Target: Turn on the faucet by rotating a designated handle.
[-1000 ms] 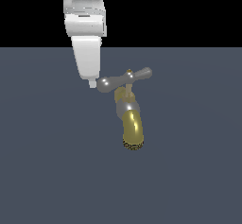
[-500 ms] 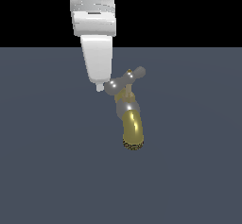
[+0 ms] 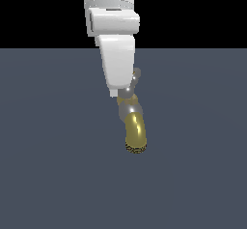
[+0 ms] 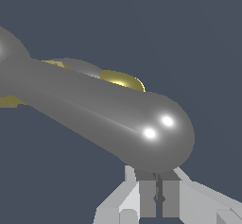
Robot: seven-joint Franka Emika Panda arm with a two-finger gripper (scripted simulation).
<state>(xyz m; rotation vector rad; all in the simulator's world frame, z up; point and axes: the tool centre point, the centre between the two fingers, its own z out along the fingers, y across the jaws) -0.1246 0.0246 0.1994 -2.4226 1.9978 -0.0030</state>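
since half a second ago your gripper (image 4: 159, 197) has swept toward the exterior view's right, and the handle (image 3: 131, 87) has swung with it, from broadside to nearly end-on. you can see the jaws nearly together, with only a thin gap and nothing held between them; one knobbed arm of the handle lies just ahead of the fingertips, looking pushed rather than clamped. the faucet (image 3: 135, 131) hangs below and just beyond the jaws. the rotation looks well under way; whether it is far enough you cannot tell. count one faucet, one handle with two arms, one gripper.
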